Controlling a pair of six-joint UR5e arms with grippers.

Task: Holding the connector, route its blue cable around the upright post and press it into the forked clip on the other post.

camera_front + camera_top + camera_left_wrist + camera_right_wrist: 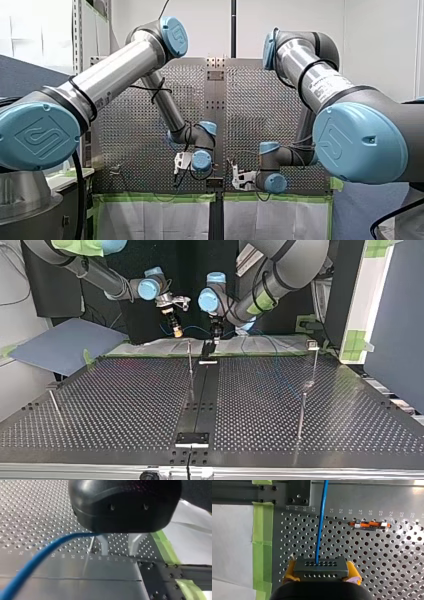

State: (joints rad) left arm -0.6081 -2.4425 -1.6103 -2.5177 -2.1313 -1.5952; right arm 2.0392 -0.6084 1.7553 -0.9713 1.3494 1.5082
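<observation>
While gripped, dark connector [320, 568] shows 2 hole rows.

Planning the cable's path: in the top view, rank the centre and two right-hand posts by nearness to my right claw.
1. Centre post, just in front of the right claw.
2. Block-topped post, far back at view's right.
3. Plain post, view's right, nearest camera.
</observation>
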